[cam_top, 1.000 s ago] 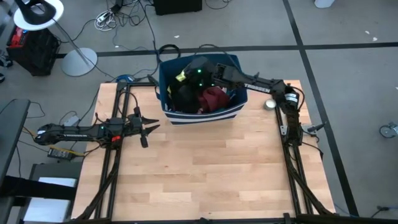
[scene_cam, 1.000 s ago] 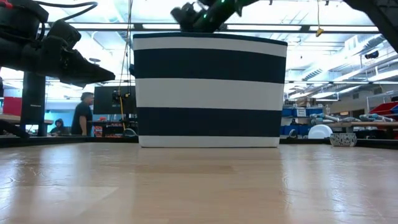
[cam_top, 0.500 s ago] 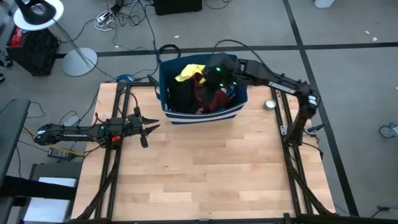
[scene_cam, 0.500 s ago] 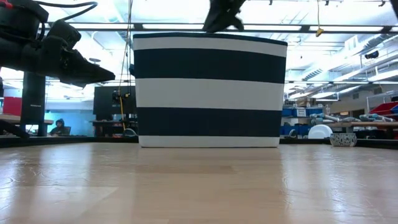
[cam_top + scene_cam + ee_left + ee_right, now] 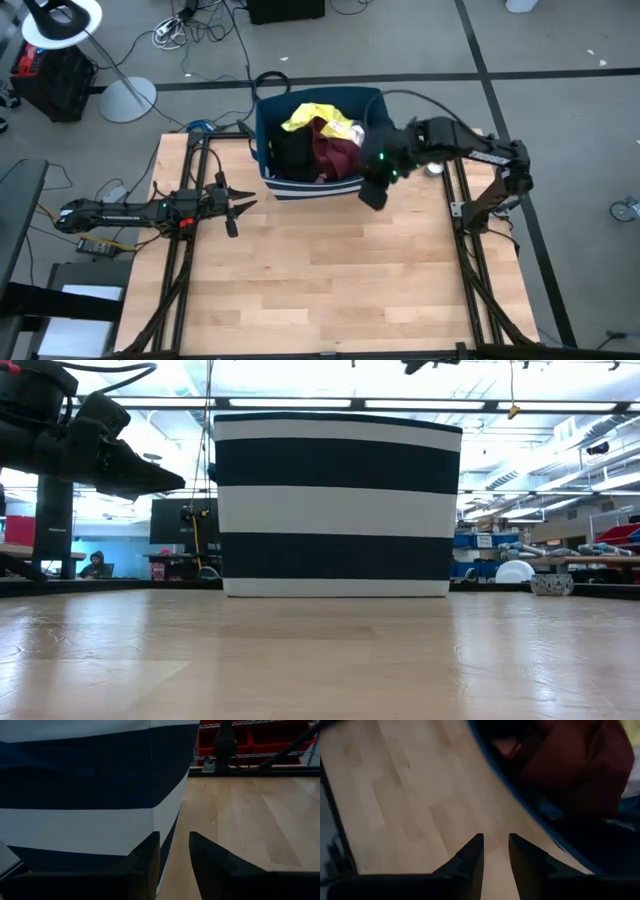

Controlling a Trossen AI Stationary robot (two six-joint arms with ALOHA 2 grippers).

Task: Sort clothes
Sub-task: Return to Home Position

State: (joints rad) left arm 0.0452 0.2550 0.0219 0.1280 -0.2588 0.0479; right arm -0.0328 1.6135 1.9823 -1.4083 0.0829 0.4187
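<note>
The clothes lie heaped in a navy and white striped bin (image 5: 268, 150) at the table's far middle: a yellow shirt (image 5: 318, 112) on top, a maroon piece (image 5: 332, 155) and a black piece (image 5: 293, 155). My right gripper (image 5: 372, 197) hangs above the bin's near right corner, tipped downward. It is open by a narrow gap, and bare table shows between its fingers (image 5: 470, 852). The bin's rim (image 5: 530, 817) and the maroon piece (image 5: 570, 765) lie just beyond it. My left gripper (image 5: 245, 205) waits level, left of the bin (image 5: 75, 785), open by a narrow gap and holding nothing.
Bare wooden table (image 5: 330, 280) spreads over the whole near half. A small round object (image 5: 433, 168) sits by the right arm's base. In the low view the bin (image 5: 338, 505) blocks the middle. A person (image 5: 95, 560) sits far back in the room.
My right gripper has come up out of the bin, from over its left part toward the table's right and near edges. It has tipped steeply downward and now hangs above the bin's near right corner. More of the yellow shirt shows now.
</note>
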